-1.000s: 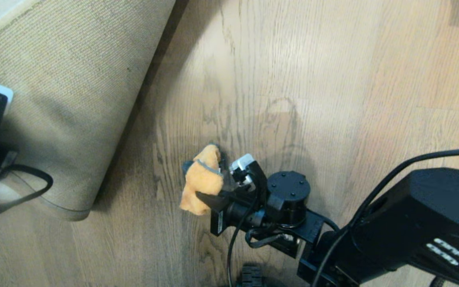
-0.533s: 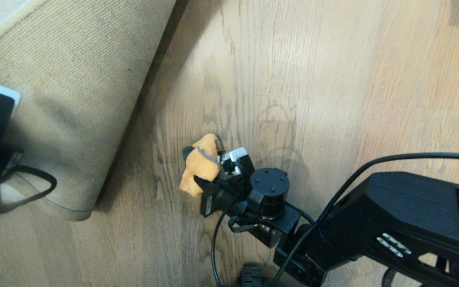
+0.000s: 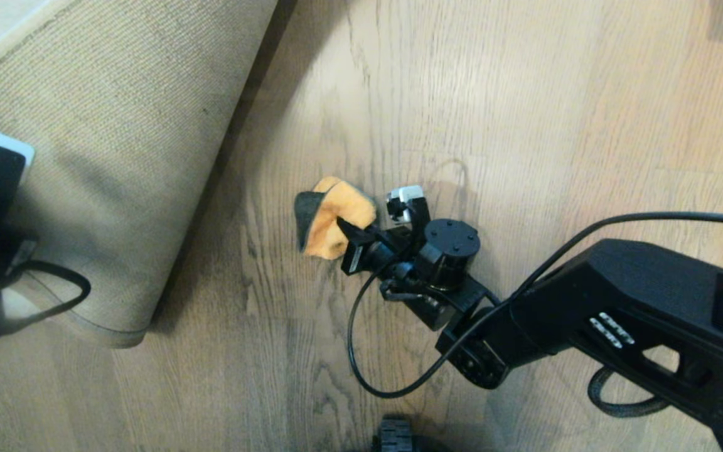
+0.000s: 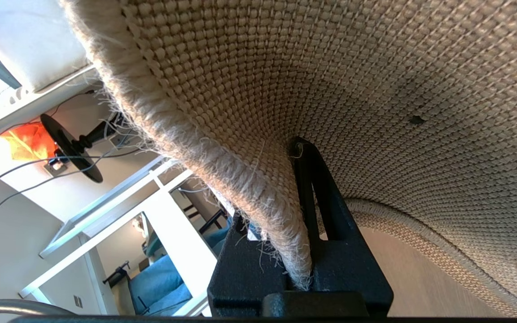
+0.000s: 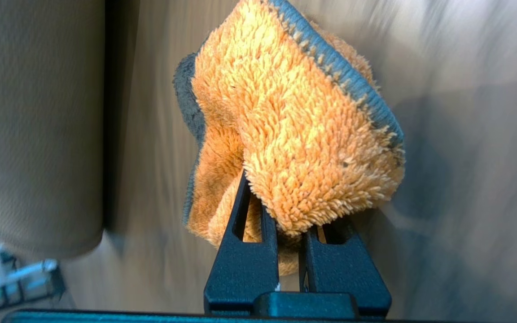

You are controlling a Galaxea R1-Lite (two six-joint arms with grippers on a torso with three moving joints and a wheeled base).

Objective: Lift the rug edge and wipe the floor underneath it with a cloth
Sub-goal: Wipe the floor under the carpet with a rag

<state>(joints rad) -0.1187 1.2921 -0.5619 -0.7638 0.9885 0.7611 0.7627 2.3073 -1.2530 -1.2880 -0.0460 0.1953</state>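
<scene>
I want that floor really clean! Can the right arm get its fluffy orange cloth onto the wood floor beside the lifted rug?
Probably yes: the left pincer holds the beige rug edge up, so bare wood-grain floor lies open beside the orange cloth.

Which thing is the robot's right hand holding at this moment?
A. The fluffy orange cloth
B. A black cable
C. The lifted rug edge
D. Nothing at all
A: the right hand is shut on the orange cloth, which bunches out past its fingers above the floor, while the left hand is the one pinching the rug edge.
</scene>
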